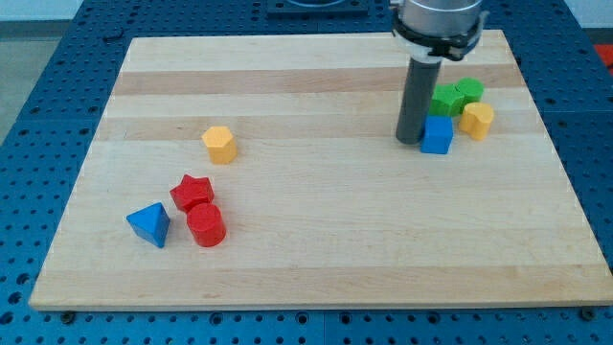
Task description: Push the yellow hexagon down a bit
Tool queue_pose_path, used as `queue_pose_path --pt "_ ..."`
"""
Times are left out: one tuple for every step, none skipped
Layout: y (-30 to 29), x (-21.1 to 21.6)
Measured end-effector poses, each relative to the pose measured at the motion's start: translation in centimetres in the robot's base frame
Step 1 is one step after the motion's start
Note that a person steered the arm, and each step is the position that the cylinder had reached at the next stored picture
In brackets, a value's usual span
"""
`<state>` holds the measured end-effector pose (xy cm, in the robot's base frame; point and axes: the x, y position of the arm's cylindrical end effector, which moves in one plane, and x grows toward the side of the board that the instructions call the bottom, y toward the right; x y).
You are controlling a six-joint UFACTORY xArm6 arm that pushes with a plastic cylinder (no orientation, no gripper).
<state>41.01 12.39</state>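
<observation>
So on the tabletop (316, 240) there are two bunches. Toward the view's right top, my tip (410, 141) sits just left of the blue cube (438, 135), basically touching it. Right of that cube is a yellow block (477, 121), and just above them two green blocks (446, 100) (468, 91) side by side. Well apart, left of centre, sits the yellow hexagon (220, 145). Below it: red star (192, 193), red cylinder (205, 226) right under that, blue triangle (149, 224) to their left.
</observation>
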Motion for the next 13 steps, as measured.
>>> queue_pose_path --pt "2.3 0.0" --pt "3.1 0.0" --pt "-1.0 0.0" --pt "-6.7 -0.6" --pt "-10.6 -2.8" --pt "-13.9 -6.3" --pt "-20.0 -7.0" --pt "-25.6 -6.8" --pt "-28.8 -5.2" --pt "-29.9 -2.6" --pt "-29.8 -1.7" --pt "-28.9 -1.0" --pt "-28.1 -0.1"
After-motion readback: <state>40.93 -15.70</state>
